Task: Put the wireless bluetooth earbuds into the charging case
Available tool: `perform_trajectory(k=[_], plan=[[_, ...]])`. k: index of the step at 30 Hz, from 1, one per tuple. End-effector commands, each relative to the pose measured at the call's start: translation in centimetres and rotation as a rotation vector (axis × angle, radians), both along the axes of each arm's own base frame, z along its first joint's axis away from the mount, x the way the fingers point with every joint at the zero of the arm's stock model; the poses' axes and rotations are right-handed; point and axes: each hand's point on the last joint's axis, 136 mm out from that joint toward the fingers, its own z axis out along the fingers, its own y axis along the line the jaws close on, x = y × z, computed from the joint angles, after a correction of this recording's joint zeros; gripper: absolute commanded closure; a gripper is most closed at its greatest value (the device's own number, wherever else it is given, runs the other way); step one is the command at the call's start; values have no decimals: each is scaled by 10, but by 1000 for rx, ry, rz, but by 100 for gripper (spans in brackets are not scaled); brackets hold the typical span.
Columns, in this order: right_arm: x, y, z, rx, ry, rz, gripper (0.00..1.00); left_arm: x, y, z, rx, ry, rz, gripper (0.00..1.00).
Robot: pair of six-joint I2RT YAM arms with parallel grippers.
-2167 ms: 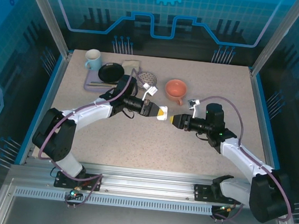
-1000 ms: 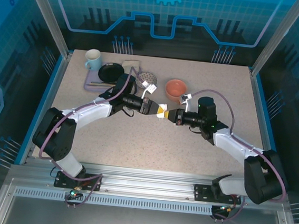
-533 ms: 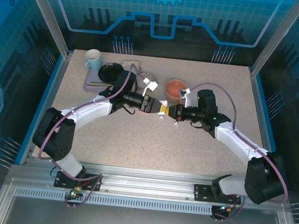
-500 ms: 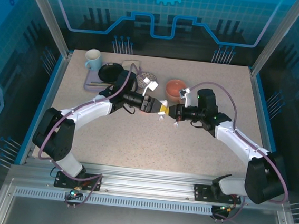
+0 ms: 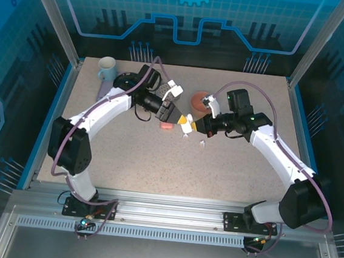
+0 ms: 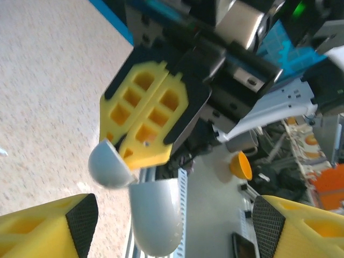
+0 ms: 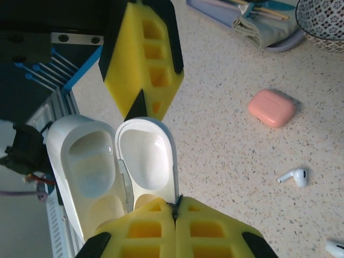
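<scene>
**Held an Open White Case Up Over the Counter**

Looked down on a speckled counter (image 5: 127,155) inside a booth with blue walls. Saw a pale blue mug (image 5: 106,68) far back on the left and an orange bowl (image 5: 196,101) near the back middle. Found both arms stretched in, tips close together over the middle of the counter.

Found the right pincer (image 7: 175,223) shut tight, its two yellow fingers pressed flat together. Had hold of the white charging case (image 7: 145,156) by a thin edge near the hinge, up off the counter. Saw the case open wide, lid and base side by side, both hollows turned toward the right wrist camera.

Found the left pincer (image 6: 174,223) open wide, with nothing in it. Had one yellow finger out on each side of the case in the left wrist view, touching neither half as far as could be told.

Spotted one white earbud (image 7: 294,176) lying on the bare counter, out of the case. Spotted a pink case (image 7: 271,107) shut, lying flat near that earbud. Noticed another small white thing (image 7: 336,248) at the picture's corner, too cut off to name. Saw a tray (image 7: 215,13) with a folded cloth (image 7: 258,24) farther back, and a spotted bowl (image 7: 322,21) just beside it.
</scene>
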Motion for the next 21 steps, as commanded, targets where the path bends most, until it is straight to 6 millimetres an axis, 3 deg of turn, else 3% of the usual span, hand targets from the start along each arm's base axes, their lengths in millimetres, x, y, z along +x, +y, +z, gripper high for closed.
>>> perform_trajectory(k=[1,9,21], plan=[[-10,-4,-5,-34,10,71,100,-21,5,-3,-7,98,-75,22],[-8,-2,-12,-43,23,94,100,-21,5,-10,3,162,-103,31],[-1,6,-8,-35,6,94,100,-20,-13,-24,5,171,-117,38]])
